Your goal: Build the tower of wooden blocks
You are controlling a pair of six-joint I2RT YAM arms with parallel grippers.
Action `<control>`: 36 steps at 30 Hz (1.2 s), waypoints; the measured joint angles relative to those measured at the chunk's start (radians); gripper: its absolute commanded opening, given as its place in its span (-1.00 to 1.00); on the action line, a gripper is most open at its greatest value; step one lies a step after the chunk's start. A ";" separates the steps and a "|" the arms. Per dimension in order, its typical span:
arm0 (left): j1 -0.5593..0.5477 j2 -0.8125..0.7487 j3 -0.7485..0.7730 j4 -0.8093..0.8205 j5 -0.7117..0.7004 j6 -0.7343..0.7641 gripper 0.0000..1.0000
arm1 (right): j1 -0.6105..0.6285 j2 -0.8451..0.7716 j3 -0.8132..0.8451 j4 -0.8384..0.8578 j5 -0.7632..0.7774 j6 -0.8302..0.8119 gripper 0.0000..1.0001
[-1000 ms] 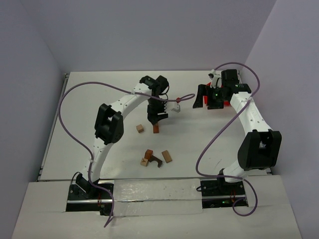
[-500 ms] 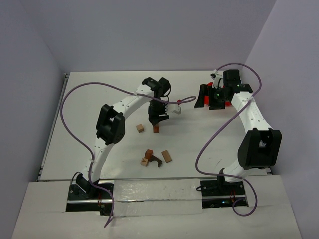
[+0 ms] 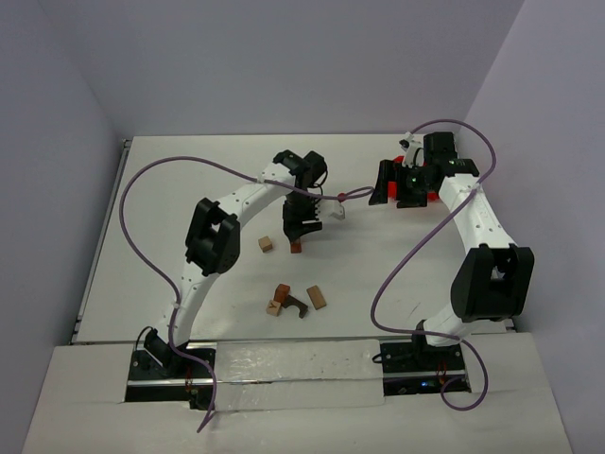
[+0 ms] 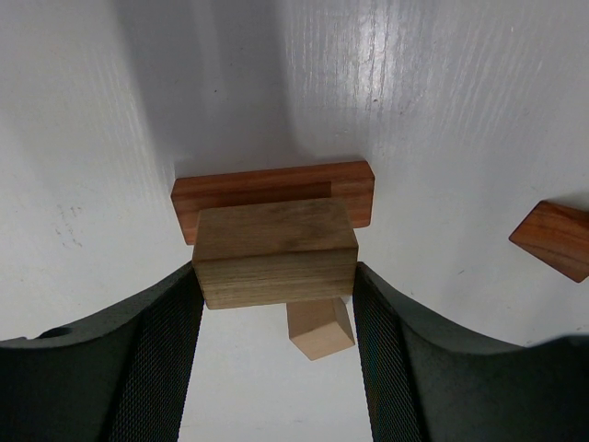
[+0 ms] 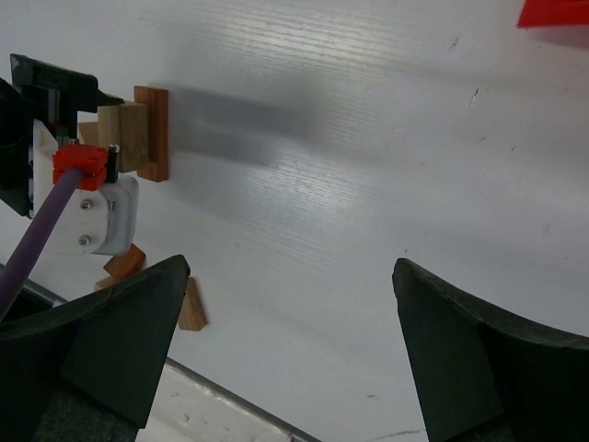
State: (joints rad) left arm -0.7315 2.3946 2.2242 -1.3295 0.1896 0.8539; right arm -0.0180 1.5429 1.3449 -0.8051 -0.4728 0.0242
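left gripper (image 4: 274,281) clasped a tan block (image 4: 274,241), seemingly resting on the reddish-brown bar (image 4: 267,189); right gripper (image 5: 287,276) gaped wide, far right.

White table (image 3: 151,222) with scattered wood blocks (image 3: 316,297) and red bin (image 5: 557,11)

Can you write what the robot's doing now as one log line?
left tool shut on tan block | tan block over brown bar | right tool open, empty | other blocks loose on table
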 measured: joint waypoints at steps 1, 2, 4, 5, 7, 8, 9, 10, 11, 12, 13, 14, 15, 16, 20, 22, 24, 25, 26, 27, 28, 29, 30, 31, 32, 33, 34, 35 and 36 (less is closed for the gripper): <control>0.000 0.001 0.000 0.000 0.000 -0.001 -0.60 | -0.001 0.000 0.000 0.000 0.000 0.000 0.99; 0.000 0.002 0.000 0.000 0.000 -0.002 -0.59 | -0.002 0.000 0.000 0.000 0.000 0.000 0.99; 0.000 0.005 0.000 0.000 0.000 -0.003 -0.59 | -0.002 0.000 0.000 0.000 -0.001 0.000 0.99; 0.000 0.006 0.000 0.000 -0.001 -0.004 -0.58 | -0.002 0.000 0.000 0.000 -0.001 0.000 0.99; 0.000 0.008 0.000 0.000 -0.001 -0.005 -0.56 | -0.002 0.000 0.000 0.000 -0.002 0.000 0.99; 0.000 0.009 0.000 0.000 -0.001 -0.005 -0.55 | -0.002 0.000 0.000 0.000 -0.003 0.000 0.99; 0.000 0.010 0.000 0.000 -0.001 -0.005 -0.54 | -0.002 0.000 0.000 0.000 -0.004 0.000 0.99; 0.000 0.010 0.000 0.000 -0.001 -0.005 -0.52 | -0.002 0.000 0.000 0.000 -0.005 0.000 0.99; 0.000 0.010 0.000 0.000 -0.001 -0.005 -0.51 | -0.002 0.000 0.000 0.000 -0.005 0.000 0.99; 0.000 0.010 0.000 0.000 -0.001 -0.005 -0.50 | -0.002 0.000 0.000 0.000 -0.006 0.000 0.99; 0.000 0.010 0.000 0.000 -0.001 -0.005 -0.50 | -0.002 0.000 0.000 0.000 -0.007 0.000 0.99; 0.000 0.010 0.000 0.000 -0.001 -0.005 -0.49 | -0.002 0.000 0.000 0.000 -0.007 0.000 0.99; 0.000 0.010 0.000 0.000 -0.001 -0.005 -0.49 | -0.002 0.000 0.000 0.000 -0.007 0.000 0.99; 0.000 0.010 0.000 0.000 -0.001 -0.005 -0.48 | -0.002 0.000 0.000 0.000 -0.008 0.000 0.99; 0.000 0.011 0.000 0.000 -0.001 -0.005 -0.47 | -0.002 0.000 0.000 0.000 -0.008 0.000 0.99; 0.000 0.011 0.000 0.000 -0.001 -0.005 -0.47 | -0.002 0.000 0.000 0.000 -0.008 0.000 0.99; -0.001 0.011 0.000 0.000 -0.001 -0.005 -0.45 | -0.002 0.000 0.000 0.000 -0.009 0.000 0.99; -0.001 0.011 0.000 0.000 -0.001 -0.005 -0.44 | -0.002 0.000 0.000 0.000 -0.009 0.000 0.99; -0.002 0.011 0.000 0.000 -0.001 -0.005 -0.43 | -0.002 0.000 0.000 0.000 -0.010 0.000 0.99; -0.002 0.011 0.000 0.000 -0.001 -0.005 -0.43 | -0.002 0.000 0.000 0.000 -0.011 0.000 0.99; -0.003 0.011 0.000 0.000 -0.001 -0.006 -0.42 | -0.002 0.000 0.000 0.000 -0.011 0.000 0.99; -0.004 0.011 0.000 0.000 -0.001 -0.006 -0.41 | -0.002 0.000 0.000 0.000 -0.011 0.000 0.99; -0.005 0.011 0.000 0.000 -0.001 -0.006 -0.40 | -0.002 0.000 0.000 0.000 -0.011 0.000 0.99; -0.006 0.011 0.000 0.000 -0.001 -0.006 -0.39 | -0.002 0.000 0.000 0.000 -0.011 0.000 0.99; -0.007 0.012 0.000 0.000 -0.001 -0.006 -0.38 | -0.002 0.000 0.000 0.000 -0.011 0.000 0.99; -0.008 0.012 0.000 0.000 0.000 -0.006 -0.37 | -0.002 0.000 0.000 0.000 -0.011 0.000 0.99; -0.009 0.012 0.000 0.000 0.000 -0.006 -0.36 | -0.002 0.000 0.000 0.000 -0.011 0.000 0.99; -0.009 0.013 0.000 0.000 0.000 -0.006 -0.36 | -0.002 0.000 0.000 0.000 -0.011 0.000 0.99; -0.009 0.013 0.000 0.000 0.000 -0.006 -0.35 | -0.002 0.000 0.000 0.000 -0.011 0.000 0.99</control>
State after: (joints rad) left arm -0.7406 2.4078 2.2242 -1.3296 0.1894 0.8482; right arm -0.0204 1.5429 1.3449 -0.8051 -0.4839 0.0242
